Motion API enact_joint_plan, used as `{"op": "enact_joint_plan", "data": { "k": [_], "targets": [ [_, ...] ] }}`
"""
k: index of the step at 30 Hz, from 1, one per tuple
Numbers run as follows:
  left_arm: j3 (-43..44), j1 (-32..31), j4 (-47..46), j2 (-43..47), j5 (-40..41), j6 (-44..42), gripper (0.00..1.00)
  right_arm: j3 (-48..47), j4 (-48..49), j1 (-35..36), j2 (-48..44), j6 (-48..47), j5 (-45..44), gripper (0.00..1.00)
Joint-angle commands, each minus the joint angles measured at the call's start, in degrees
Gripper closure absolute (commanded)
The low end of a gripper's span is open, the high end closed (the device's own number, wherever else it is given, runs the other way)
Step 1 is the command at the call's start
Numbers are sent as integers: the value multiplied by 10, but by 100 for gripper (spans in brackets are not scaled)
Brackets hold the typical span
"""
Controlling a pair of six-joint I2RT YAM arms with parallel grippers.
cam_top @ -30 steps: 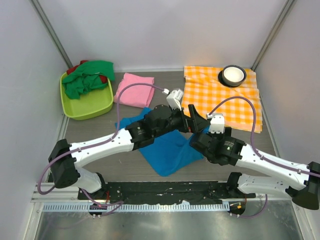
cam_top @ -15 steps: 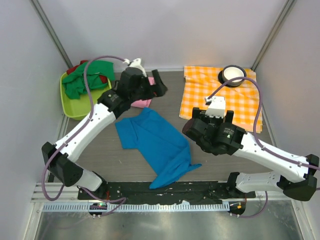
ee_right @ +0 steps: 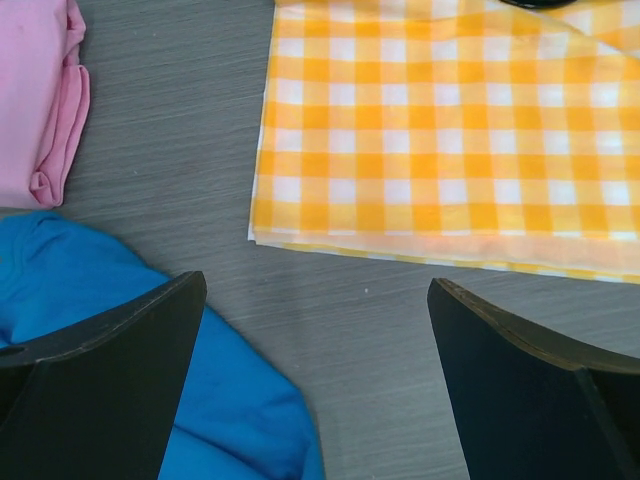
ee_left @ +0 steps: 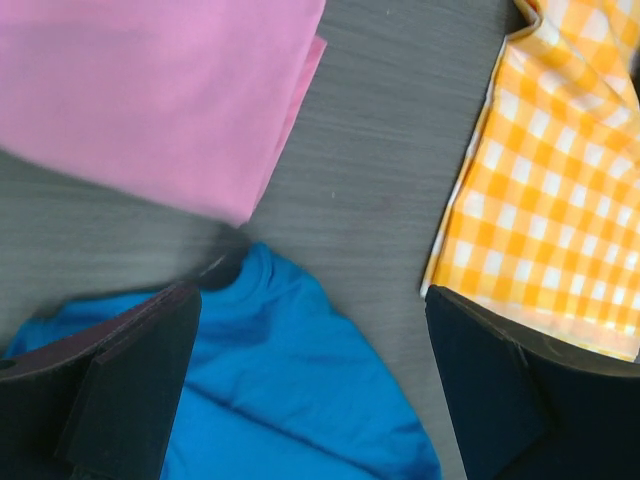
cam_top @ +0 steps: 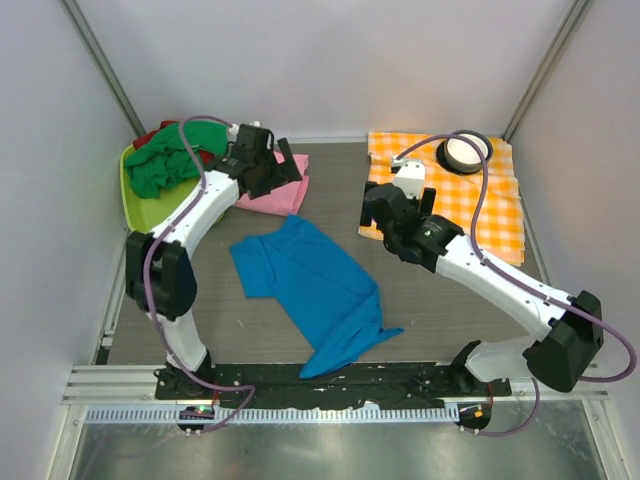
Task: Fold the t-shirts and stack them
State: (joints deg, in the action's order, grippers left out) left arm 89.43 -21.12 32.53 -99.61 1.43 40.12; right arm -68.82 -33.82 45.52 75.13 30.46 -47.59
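Note:
The bright blue t-shirt (cam_top: 312, 287) lies spread and creased on the table's middle; it also shows in the left wrist view (ee_left: 280, 390) and the right wrist view (ee_right: 235, 420). The folded pink t-shirt (cam_top: 283, 195) lies behind it, also seen in the left wrist view (ee_left: 150, 90) and the right wrist view (ee_right: 35, 100). The green t-shirt (cam_top: 165, 165) is bunched in the lime bin (cam_top: 170, 215), with the red t-shirt (cam_top: 146, 137) peeking out behind. My left gripper (cam_top: 288, 170) hovers open over the pink t-shirt's right end. My right gripper (cam_top: 388, 216) hovers open at the checked cloth's near left corner. Both are empty.
An orange-and-white checked cloth (cam_top: 450, 195) lies at the back right, with a black-rimmed white bowl (cam_top: 467, 150) on its far edge. White walls enclose the table on three sides. A black rail (cam_top: 330, 380) runs along the near edge.
Both arms have moved away from the blue t-shirt and swung back: the left over to the pink t-shirt, the right to the checked cloth. The blue t-shirt is left uncovered on the table.

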Motion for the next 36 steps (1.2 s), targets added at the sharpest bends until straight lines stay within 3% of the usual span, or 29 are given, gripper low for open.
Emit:
{"op": "enact_joint_plan", "data": {
  "k": [1,13,21,30,36],
  "targets": [
    [88,20,-47,-76,-47,-2,0,27,134,-59,1,-32,127,0],
    [457,38,112,-353,-21,-6,0,113,187,-92,28,-15,164,0],
    [483,45,184,-402,60,0,0,127,199,-99,41,-13,168,0],
    [468,50,206,-429,81,-12,0,144,213,-100,66,0,189,0],
    [564,55,277,-514,92,-23,0,145,217,-100,74,8,197,0]
  ]
}}
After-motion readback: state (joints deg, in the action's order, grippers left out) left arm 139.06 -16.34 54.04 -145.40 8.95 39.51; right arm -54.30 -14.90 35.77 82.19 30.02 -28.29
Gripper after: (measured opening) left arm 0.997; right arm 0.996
